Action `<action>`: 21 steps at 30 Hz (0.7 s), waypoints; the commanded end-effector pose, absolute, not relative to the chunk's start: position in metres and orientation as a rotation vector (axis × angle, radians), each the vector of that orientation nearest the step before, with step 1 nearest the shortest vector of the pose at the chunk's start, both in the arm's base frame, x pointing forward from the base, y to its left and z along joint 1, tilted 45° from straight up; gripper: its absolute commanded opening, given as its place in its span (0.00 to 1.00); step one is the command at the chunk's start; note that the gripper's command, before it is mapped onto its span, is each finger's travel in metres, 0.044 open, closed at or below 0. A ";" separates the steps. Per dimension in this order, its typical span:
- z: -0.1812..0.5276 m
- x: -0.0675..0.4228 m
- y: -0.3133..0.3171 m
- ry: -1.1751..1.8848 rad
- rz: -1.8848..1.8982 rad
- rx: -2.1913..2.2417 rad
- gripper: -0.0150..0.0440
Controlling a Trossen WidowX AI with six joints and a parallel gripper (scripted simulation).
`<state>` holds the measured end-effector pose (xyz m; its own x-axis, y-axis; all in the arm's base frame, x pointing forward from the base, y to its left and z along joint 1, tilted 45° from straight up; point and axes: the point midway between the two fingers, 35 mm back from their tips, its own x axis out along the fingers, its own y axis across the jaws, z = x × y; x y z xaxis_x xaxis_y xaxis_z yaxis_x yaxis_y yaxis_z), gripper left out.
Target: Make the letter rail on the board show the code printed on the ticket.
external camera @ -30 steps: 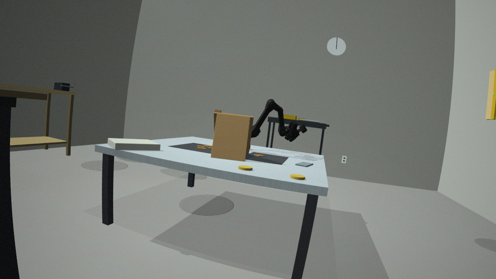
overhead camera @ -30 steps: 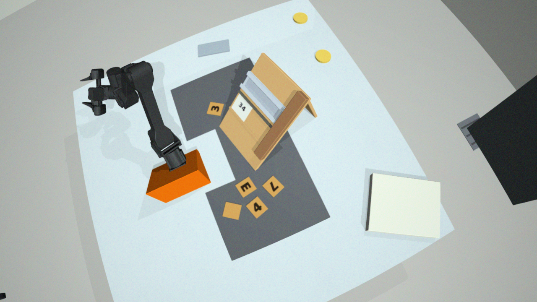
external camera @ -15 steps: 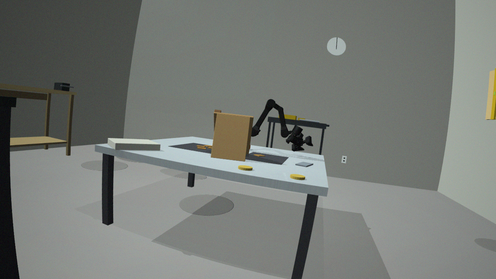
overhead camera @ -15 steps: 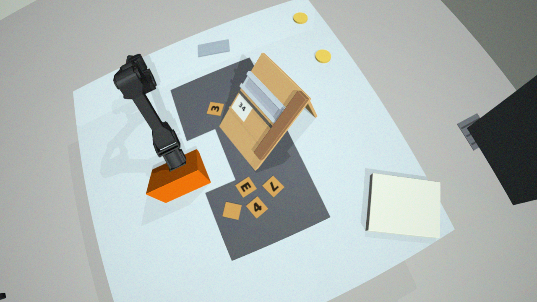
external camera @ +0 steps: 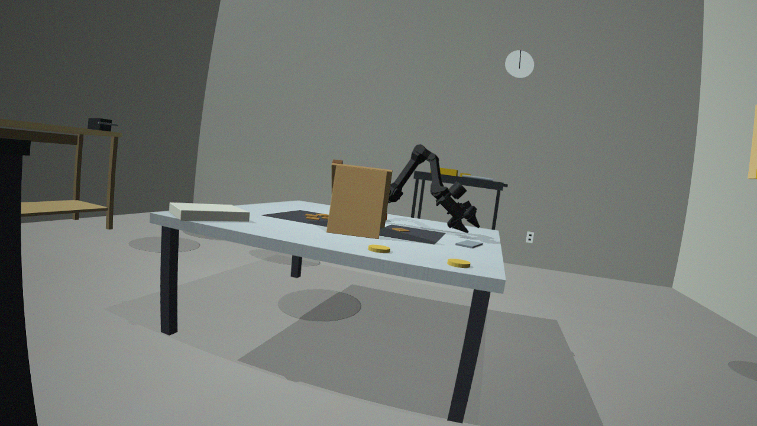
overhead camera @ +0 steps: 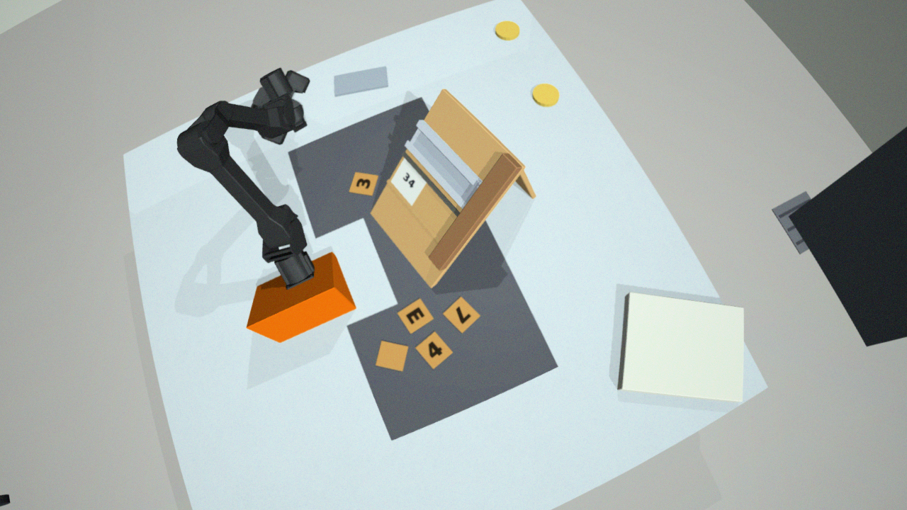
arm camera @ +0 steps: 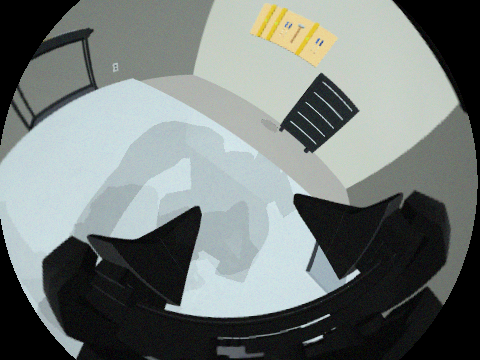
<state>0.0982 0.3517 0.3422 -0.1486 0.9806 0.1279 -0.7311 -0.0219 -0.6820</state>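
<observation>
The board (overhead camera: 472, 129) (external camera: 359, 201) stands tilted on the table. Its grey rail (overhead camera: 443, 164) holds no visible tile, and a brown bar (overhead camera: 475, 212) crosses by its right end. The ticket (overhead camera: 409, 182) reads 34. A tile marked 3 (overhead camera: 363, 183) (external camera: 400, 229) lies left of the board. Below the board lie a tile like an E (overhead camera: 415, 315), a tile like a 7 or L (overhead camera: 461, 314), a 4 tile (overhead camera: 434, 350) and a blank-faced tile (overhead camera: 392, 355). My gripper (external camera: 473, 228) (arm camera: 248, 205) is open and empty, above the table's upper-left part in the top view, away from all tiles.
A dark mat (overhead camera: 482, 374) lies under the tiles. An orange block (overhead camera: 301, 315) is by the arm's base. A flat grey plate (overhead camera: 361, 81) (external camera: 469, 244) lies near my gripper. Two yellow discs (overhead camera: 507, 30) (overhead camera: 545, 95) and a cream slab (overhead camera: 684, 346) are near edges.
</observation>
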 end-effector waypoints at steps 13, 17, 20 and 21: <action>0.315 0.284 0.234 -0.159 1.118 -0.378 1.00; 0.306 0.313 0.190 -0.047 0.993 -0.332 1.00; 0.300 0.330 0.156 0.029 0.899 -0.291 1.00; 0.298 0.334 0.144 0.053 0.867 -0.276 1.00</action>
